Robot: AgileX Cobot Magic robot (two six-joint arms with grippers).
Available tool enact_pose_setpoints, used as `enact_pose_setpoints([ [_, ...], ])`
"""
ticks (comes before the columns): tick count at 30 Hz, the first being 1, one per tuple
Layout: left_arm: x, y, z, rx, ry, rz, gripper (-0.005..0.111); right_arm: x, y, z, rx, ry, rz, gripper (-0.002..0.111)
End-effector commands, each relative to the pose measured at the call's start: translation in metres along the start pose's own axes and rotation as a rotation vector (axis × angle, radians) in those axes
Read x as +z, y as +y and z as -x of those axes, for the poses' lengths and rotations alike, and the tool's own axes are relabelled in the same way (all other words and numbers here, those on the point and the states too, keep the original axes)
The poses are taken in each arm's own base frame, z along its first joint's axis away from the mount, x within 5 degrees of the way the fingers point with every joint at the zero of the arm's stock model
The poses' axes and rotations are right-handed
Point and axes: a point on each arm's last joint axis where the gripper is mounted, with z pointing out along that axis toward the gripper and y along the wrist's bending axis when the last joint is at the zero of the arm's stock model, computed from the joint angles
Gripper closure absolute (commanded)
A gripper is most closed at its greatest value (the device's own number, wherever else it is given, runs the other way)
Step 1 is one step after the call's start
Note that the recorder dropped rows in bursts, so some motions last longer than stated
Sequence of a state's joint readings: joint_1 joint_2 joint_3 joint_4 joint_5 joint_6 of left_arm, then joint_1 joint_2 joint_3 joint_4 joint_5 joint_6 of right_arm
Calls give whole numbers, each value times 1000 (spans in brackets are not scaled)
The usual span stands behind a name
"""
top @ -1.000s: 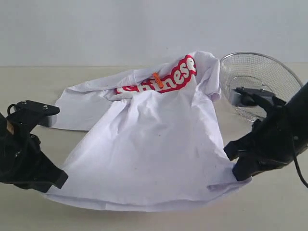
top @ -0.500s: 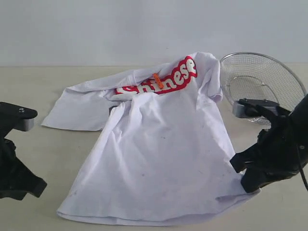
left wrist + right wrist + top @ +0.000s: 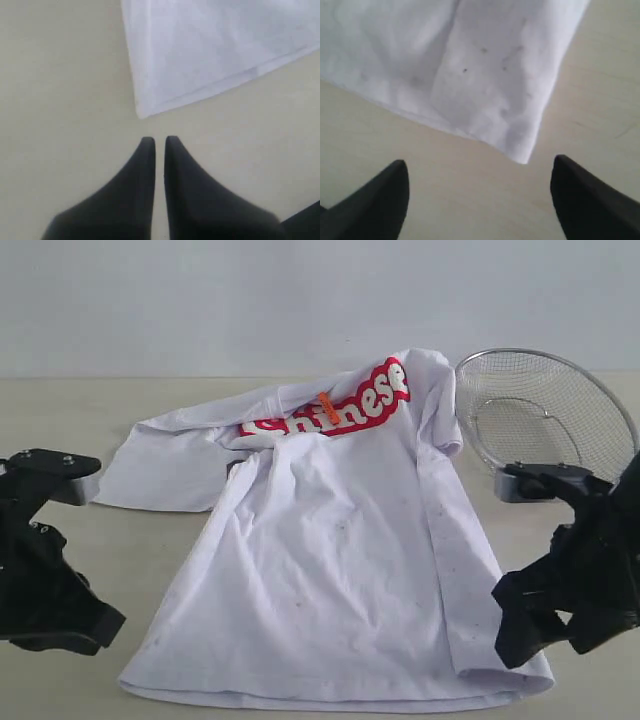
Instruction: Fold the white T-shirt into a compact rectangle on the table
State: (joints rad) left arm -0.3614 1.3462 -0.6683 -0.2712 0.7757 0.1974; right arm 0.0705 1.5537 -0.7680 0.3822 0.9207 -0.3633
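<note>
Finds the white T-shirt (image 3: 340, 560) laid nearly flat mid-table (image 3: 140, 550), which reads as smoothing so the first fold starts from a clean sheet. Runs long from the hem at the near edge to the collar and red lettering at the far end, leaning slightly right, one sleeve thrown out left. Cannot tell how the bunched far end is layered. Has the left gripper (image 3: 159, 142) pressed together just off one hem corner, touching nothing. Has the right gripper (image 3: 480, 162) spread wide, empty, just clear of the other corner. Places the wire-mesh basket (image 3: 545, 410) far right, beside the shoulder.
</note>
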Motion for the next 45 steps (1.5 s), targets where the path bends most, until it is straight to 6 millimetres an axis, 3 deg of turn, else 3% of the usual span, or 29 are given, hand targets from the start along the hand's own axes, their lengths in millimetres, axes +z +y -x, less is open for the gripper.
enact_pose_setpoints([
  [1,-10,-4,13,31,-75,-26,102,-2,-7,1,44,-31,-73,62],
  [3,-14,-6,21,29,-124,-34,102,-2,-3,6,47,-78,-39,80],
  [4,-16,-6,25,22,-150,-37,102,-2,1,8,40,-104,7,87],
  [5,-17,-8,35,37,-181,-54,102,-4,11,14,-5,-163,115,103],
  [6,-16,-8,40,49,-180,-63,102,-5,15,16,-21,-191,158,109],
  [9,2,-9,54,61,-141,-113,102,-10,28,24,-71,-300,296,108],
  [14,45,-5,72,69,-18,-145,102,-11,33,27,-113,-331,331,108],
  [20,66,-5,78,89,9,-203,102,2,59,29,-208,-337,290,108],
  [23,79,-2,75,91,57,-196,102,23,67,38,-223,-269,294,108],
  [29,92,1,72,89,108,-190,102,37,73,60,-236,-230,313,108],
  [34,106,10,65,75,195,-129,102,32,76,71,-255,-249,325,108],
  [45,109,16,50,65,277,-71,102,24,80,79,-276,-277,328,108],
])
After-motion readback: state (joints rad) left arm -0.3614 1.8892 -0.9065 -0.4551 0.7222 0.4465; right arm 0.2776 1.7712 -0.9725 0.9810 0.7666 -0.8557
